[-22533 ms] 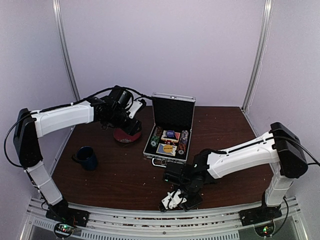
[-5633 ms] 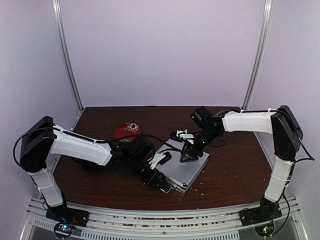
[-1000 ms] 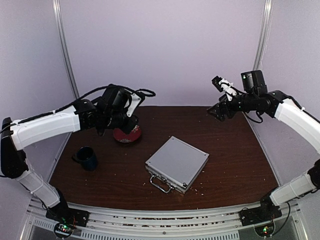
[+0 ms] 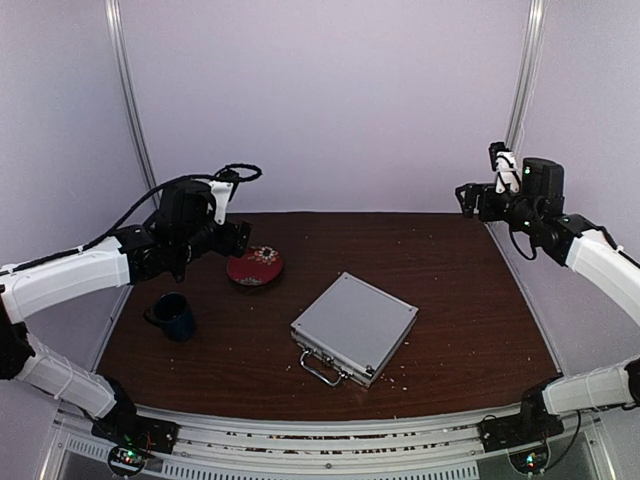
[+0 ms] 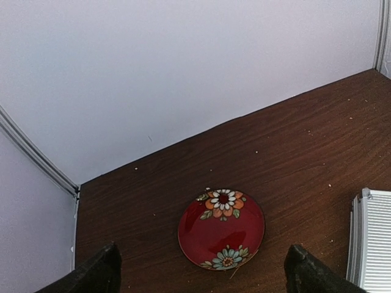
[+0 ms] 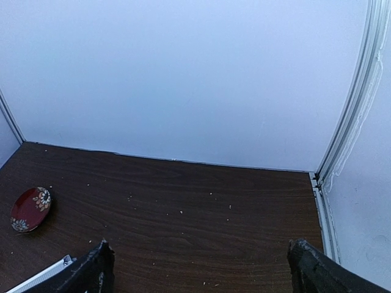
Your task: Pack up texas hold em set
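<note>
The texas hold em set's ribbed silver case [image 4: 356, 324] lies shut and flat at the table's middle, its metal handle [image 4: 319, 370] towards the near edge. What is inside is hidden. Only a corner of the case shows in the left wrist view [image 5: 372, 239] and the right wrist view [image 6: 40, 278]. My left gripper [image 4: 232, 215] hangs open above the back left of the table, far from the case, and its wrist view [image 5: 201, 278] shows nothing between the fingers. My right gripper [image 4: 481, 178] is raised at the back right, open and empty [image 6: 201, 274].
A red flowered plate [image 4: 255, 266] [image 5: 221, 229] [image 6: 29, 209] sits at the back left, below the left gripper. A dark blue mug [image 4: 174, 315] stands at the left edge. Pale walls with metal corner posts [image 4: 135, 110] enclose the table. Small crumbs dot the wood.
The left arm has risen and moved a little to the left. The right arm has swung further right and back. Both grippers have opened wider. The case has not moved.
</note>
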You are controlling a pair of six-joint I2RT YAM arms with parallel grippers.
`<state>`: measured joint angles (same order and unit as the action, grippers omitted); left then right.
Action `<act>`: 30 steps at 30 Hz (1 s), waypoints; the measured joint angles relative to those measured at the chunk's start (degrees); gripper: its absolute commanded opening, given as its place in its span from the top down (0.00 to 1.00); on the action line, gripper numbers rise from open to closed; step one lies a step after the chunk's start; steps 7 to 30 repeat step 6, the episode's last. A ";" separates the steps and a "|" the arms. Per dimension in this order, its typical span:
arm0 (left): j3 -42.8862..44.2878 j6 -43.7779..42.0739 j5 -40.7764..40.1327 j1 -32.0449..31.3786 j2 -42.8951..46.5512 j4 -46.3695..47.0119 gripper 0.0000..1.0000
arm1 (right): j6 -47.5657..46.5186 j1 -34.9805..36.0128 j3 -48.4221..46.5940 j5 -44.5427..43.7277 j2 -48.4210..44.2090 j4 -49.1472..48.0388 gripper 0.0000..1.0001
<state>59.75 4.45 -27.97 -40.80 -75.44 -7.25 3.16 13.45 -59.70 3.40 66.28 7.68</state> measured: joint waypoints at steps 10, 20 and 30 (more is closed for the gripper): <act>0.00 0.07 0.83 0.00 -0.02 0.00 0.06 | -0.15 -0.33 0.02 1.92 0.00 -0.04 0.00; 0.00 0.07 0.83 0.00 -0.02 0.00 0.06 | -0.15 -0.33 0.02 1.92 0.00 -0.04 0.00; 0.00 0.07 0.83 0.00 -0.02 0.00 0.06 | -0.15 -0.33 0.02 1.92 0.00 -0.04 0.00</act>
